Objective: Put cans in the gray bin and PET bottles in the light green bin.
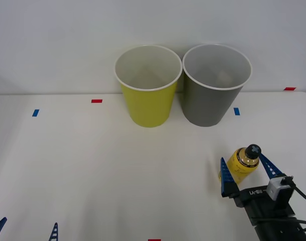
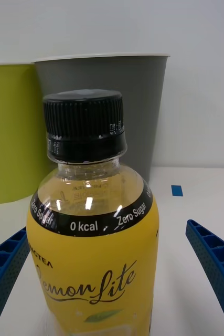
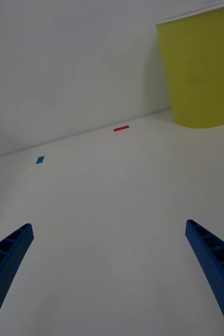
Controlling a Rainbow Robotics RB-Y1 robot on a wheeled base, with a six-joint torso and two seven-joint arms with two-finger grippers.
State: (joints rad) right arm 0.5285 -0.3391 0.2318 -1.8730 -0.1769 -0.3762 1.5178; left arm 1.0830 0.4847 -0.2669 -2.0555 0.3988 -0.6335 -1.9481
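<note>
The PET bottle [image 1: 244, 163], yellow-wrapped with a black cap, stands upright on the white table at the front right. My right gripper [image 1: 246, 173] is open around it, one blue finger on each side and a small gap to the bottle [image 2: 93, 247] in the right wrist view. The light green bin [image 1: 146, 100] and the gray bin [image 1: 213, 98] stand side by side at the back, the gray bin [image 2: 104, 100] straight behind the bottle. My left gripper [image 1: 28, 231] is open and holds nothing at the front left edge. Cans are out of view.
Small red tape marks [image 1: 96, 101] and blue tape marks [image 1: 35, 113] lie on the table [image 1: 92, 165]. A white wall rises right behind the bins. The left wrist view shows the light green bin [image 3: 201, 73] off to one side beyond open tabletop.
</note>
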